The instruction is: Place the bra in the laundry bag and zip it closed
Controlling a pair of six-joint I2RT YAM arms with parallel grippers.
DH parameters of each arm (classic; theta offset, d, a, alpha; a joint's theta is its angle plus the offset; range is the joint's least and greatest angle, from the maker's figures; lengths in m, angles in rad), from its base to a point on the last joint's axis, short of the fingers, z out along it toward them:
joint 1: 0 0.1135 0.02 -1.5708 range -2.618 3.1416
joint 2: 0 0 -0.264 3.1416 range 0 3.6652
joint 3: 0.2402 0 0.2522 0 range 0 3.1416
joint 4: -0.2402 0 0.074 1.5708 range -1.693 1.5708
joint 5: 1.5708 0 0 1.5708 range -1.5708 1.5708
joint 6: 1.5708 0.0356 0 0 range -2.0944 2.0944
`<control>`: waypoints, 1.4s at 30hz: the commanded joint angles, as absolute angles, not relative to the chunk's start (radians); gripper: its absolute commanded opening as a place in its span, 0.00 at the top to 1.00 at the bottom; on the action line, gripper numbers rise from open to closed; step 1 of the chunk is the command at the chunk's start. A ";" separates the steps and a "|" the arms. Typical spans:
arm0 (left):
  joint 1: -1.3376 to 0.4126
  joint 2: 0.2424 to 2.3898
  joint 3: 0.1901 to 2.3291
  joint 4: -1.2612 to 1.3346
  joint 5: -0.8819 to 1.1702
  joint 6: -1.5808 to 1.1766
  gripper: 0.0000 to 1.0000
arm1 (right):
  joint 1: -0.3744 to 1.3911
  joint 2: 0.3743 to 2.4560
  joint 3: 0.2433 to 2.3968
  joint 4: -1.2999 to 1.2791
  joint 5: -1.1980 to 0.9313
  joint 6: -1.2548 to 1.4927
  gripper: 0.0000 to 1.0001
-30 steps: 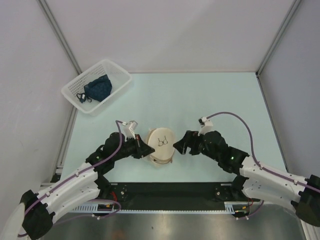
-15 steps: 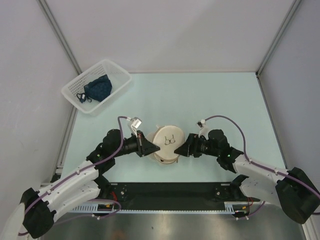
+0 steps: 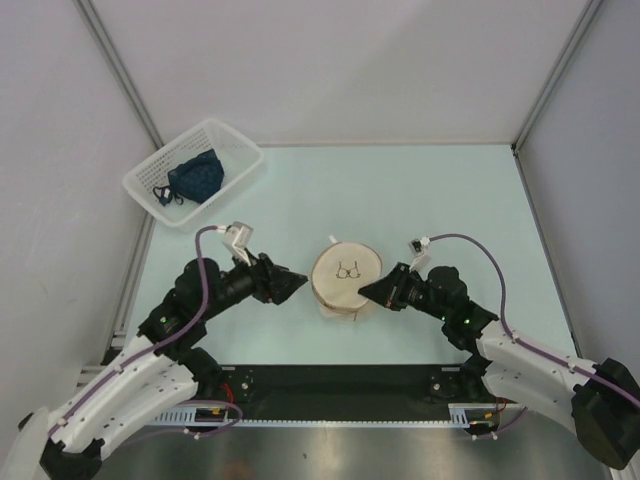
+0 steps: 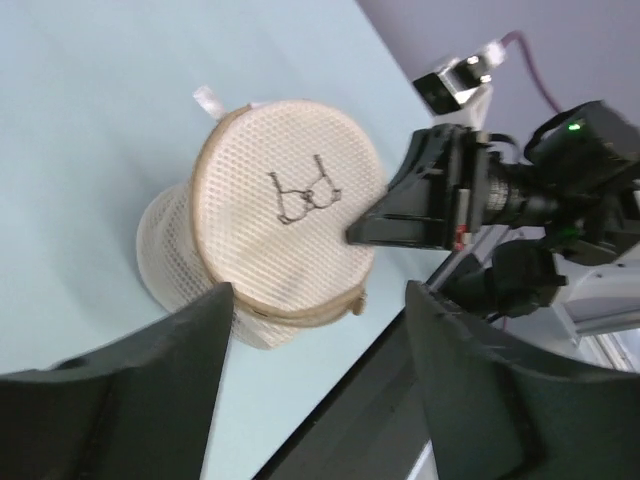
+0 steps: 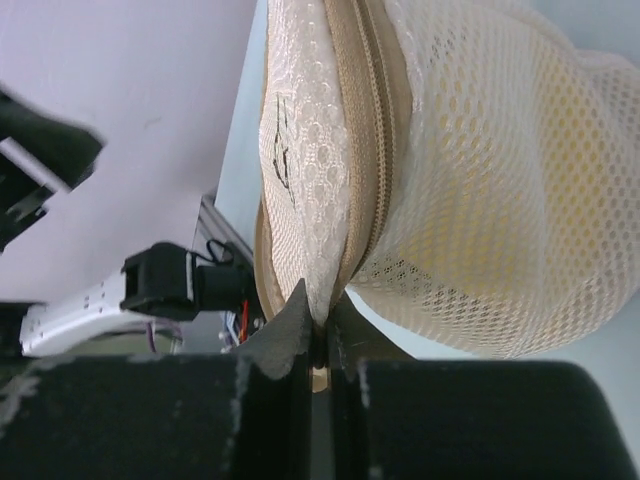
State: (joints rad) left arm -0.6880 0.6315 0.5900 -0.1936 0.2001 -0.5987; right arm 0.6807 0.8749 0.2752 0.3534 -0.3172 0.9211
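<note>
The laundry bag (image 3: 345,279), a round cream mesh drum with a bra drawing on its lid, sits between the two arms, tilted toward the left gripper (image 4: 285,250). Its zip (image 5: 365,150) runs round the lid edge. A yellow tint shows through the mesh wall (image 5: 500,180); the bra itself is otherwise hidden. My right gripper (image 3: 365,291) is shut on the lid's edge at the bag's right side (image 5: 318,318). My left gripper (image 3: 298,283) stands open a little left of the bag, touching nothing (image 4: 320,300).
A white slatted basket (image 3: 242,150) holding a dark blue garment (image 3: 195,176) stands at the back left. A black strip (image 3: 340,380) runs along the table's near edge. Grey walls with metal posts close in the table on three sides.
The left gripper has let go of the bag, opened and risen. The right gripper has closed on the lid's edge. The bag has shifted right.
</note>
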 commanded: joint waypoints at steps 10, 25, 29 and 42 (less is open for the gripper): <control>-1.230 0.750 0.623 -0.216 -0.191 -0.749 0.37 | 0.865 0.873 0.446 0.230 0.149 0.956 0.96; -1.308 1.144 0.844 -0.302 -0.449 -0.799 0.38 | 0.939 0.867 0.483 0.163 0.245 1.006 0.95; -1.309 1.222 0.902 -0.348 -0.477 -0.801 0.50 | 0.943 0.870 0.489 0.164 0.248 0.997 0.97; -1.307 1.344 0.980 -0.416 -0.563 -0.795 0.61 | 0.950 0.851 0.485 0.147 0.244 1.015 0.97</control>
State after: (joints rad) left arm -1.3045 1.3106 0.9283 -0.3874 -0.4847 -0.7944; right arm 0.9405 0.8711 0.4419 0.1238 0.2203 0.9958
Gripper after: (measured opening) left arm 0.412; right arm 0.065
